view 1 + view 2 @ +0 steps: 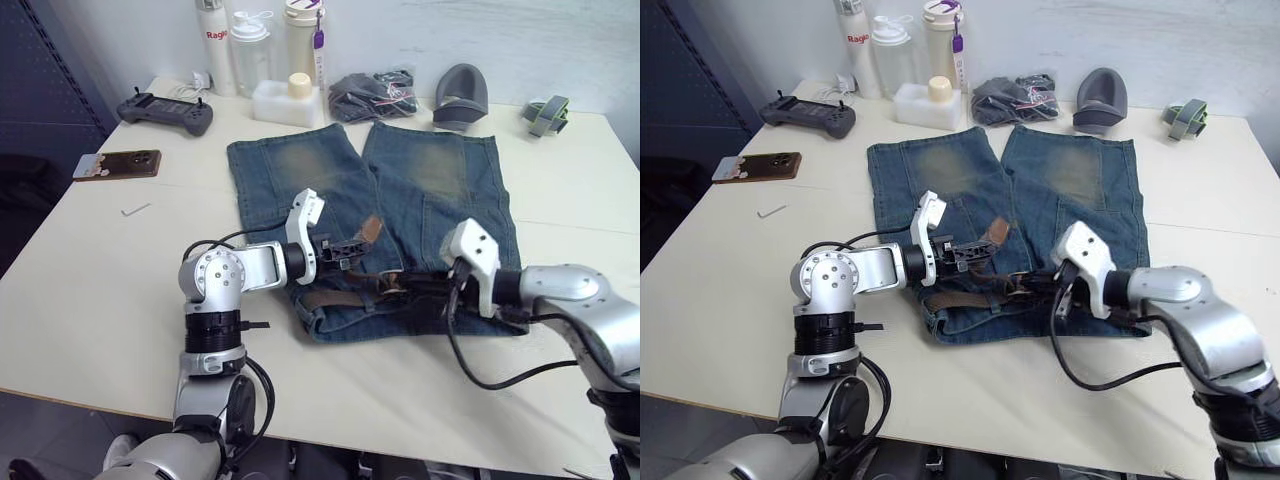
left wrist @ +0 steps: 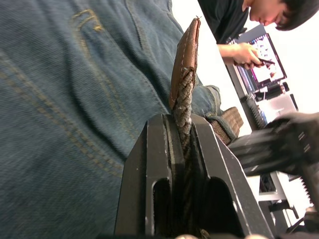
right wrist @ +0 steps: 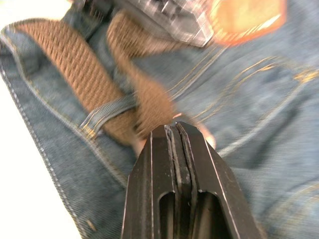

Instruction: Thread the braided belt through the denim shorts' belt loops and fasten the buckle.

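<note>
On the faded blue denim shorts [image 1: 400, 190], the left gripper [image 1: 345, 250] pinches the limp dark-brown braided belt [image 2: 183, 94] just behind its stiffer tan tip, the best hold. The right gripper [image 3: 173, 130], pressed together, meets the belt beside a belt loop [image 3: 107, 110] at the waistband.

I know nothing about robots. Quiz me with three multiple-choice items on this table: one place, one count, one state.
1. Where does the game controller lie?
A. far left part of the table
B. on the denim shorts
C. beside the right hand

2. How many tall bottles stand at the back?
A. one
B. three
C. five

3. What is the left hand doing?
A. open over the table
B. shut on the braided belt
C. holding a bottle

Answers: 1 A, it sits left of the denim shorts. 2 B, three stand together. 3 B, the braided belt rises between its fingers.
</note>
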